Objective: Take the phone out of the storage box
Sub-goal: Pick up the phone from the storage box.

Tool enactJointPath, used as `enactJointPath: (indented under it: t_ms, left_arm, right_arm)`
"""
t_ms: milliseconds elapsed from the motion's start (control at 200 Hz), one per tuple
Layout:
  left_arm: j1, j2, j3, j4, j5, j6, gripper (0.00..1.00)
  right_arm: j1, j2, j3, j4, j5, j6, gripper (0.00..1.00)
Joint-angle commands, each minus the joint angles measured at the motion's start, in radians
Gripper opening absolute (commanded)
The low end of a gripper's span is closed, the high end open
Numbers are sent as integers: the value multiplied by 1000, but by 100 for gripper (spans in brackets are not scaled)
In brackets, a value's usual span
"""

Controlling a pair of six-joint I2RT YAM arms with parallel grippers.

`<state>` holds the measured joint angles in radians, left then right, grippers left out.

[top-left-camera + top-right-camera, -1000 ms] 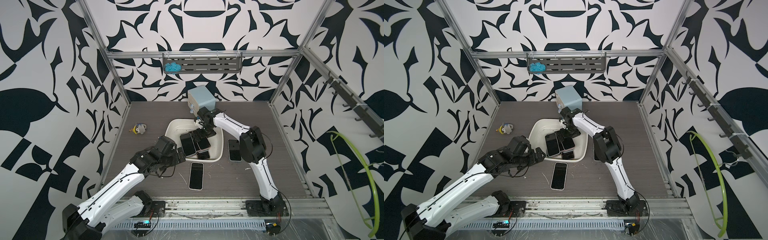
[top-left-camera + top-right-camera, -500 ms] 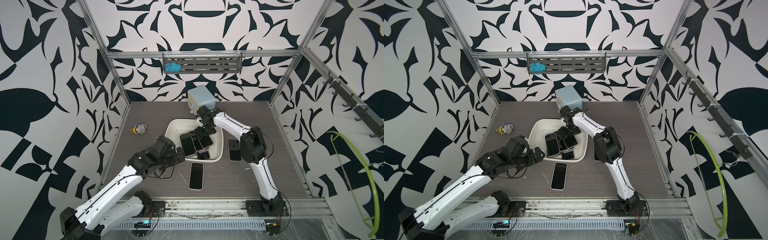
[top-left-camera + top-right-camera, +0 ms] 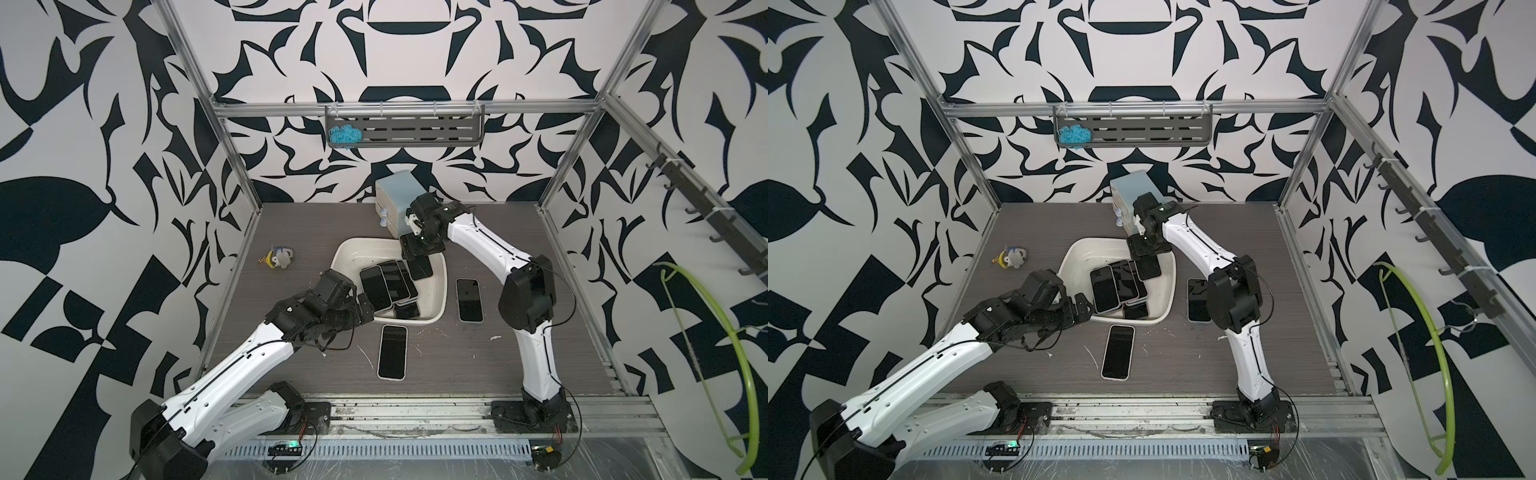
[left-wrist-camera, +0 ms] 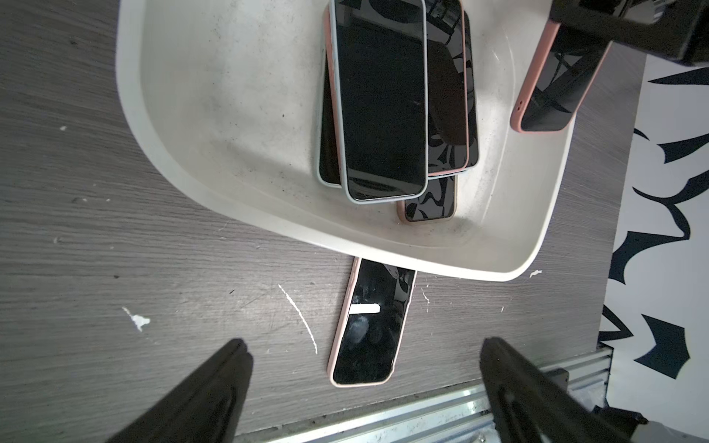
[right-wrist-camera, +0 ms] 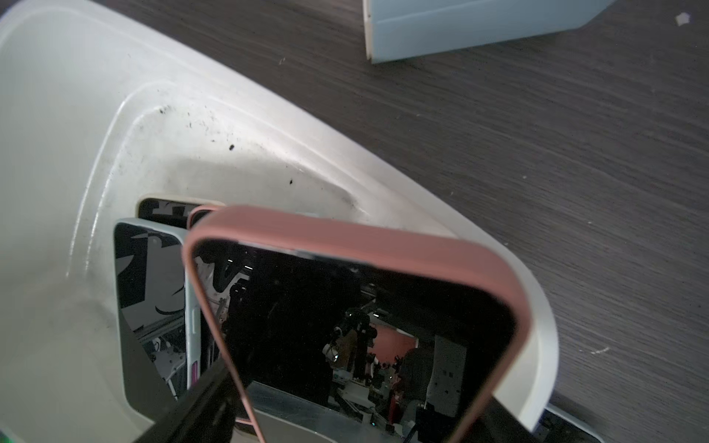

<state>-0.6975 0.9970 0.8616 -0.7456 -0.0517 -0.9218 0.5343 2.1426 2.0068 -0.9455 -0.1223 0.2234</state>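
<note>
Pink rubbery casing marks the slim dark-screened phone (image 4: pixel 552 84) on which the right gripper (image 3: pixel 417 257) is closed, pinching one short end. The phone hangs tilted over the far right corner of the shallow white plastic storage box (image 3: pixel 355 253), apparently raised off the pile but not yet carried past the rim. Inside the box, an overlapping stack of dark-screened phones (image 3: pixel 384 286) lies flat. On the grey wood-grain desk (image 3: pixel 478 361) a light-cased phone (image 3: pixel 392 352) rests just in front of the box and another black-screened phone (image 3: pixel 469 300) lies beside its right wall. The left gripper (image 4: pixel 364 340) hovers by the box's near left corner, spread wide and empty. By my reading two phones are out and a third is mid-lift; it needs setting down, then the stack remains.
</note>
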Motion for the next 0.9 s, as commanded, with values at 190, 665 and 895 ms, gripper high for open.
enactJointPath:
  t_ms: [190,665,895]
  left_arm:
    - [7,10,14,-2,24,25,100]
    - [33,127,72,72,73,90,100]
    - [44,345,230,108,153,180,100]
  right_arm:
    - [-8,-31,-116,117,-107,99,70]
    - [-205,-313,-262,152,-146,142,72]
    - [-395,-518,-539,171,-84,98,73]
